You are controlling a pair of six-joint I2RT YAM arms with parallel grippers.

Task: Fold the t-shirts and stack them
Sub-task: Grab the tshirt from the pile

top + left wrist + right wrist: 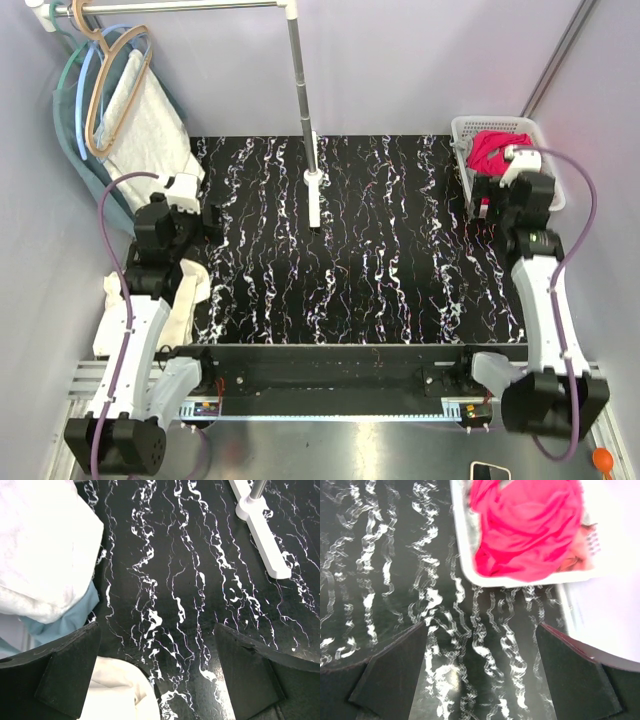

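A crimson red t-shirt (525,525) lies crumpled in a white basket (462,555) at the table's far right corner, with a hint of paler pink cloth (575,555) beneath it. A cream-white t-shirt (195,290) lies folded flat at the table's left edge, toward the near corner, partly hidden under the left arm. Only the cream one is folded and nothing is stacked on the black marbled table (370,260), so part of the task appears to lie ahead. The right hand (480,675) hovers just beside the basket, fingers spread wide, grasping nothing. The left hand (157,665) hangs near the cream shirt, likewise released and empty.
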